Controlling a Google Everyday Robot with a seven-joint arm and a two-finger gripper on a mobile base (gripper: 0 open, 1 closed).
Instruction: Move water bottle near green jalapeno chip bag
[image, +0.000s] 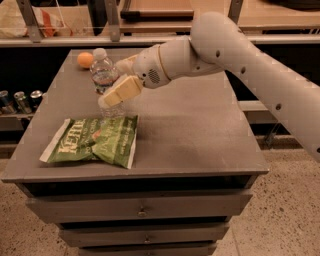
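Note:
The water bottle (103, 75), clear with a white cap, stands upright or nearly so at the left middle of the grey table (200, 130). Its base is just behind the top edge of the green jalapeno chip bag (92, 140), which lies flat at the front left. My gripper (111, 92) reaches in from the right and is open around the bottle. One tan finger (120, 90) crosses the bottle's front and the other is behind it. I cannot tell whether the base touches the table.
An orange fruit (85, 60) sits at the table's back left corner, behind the bottle. Metal cans (20, 100) stand on a lower shelf to the left. Drawers (142, 210) are under the tabletop. A shelf rail runs behind the table.

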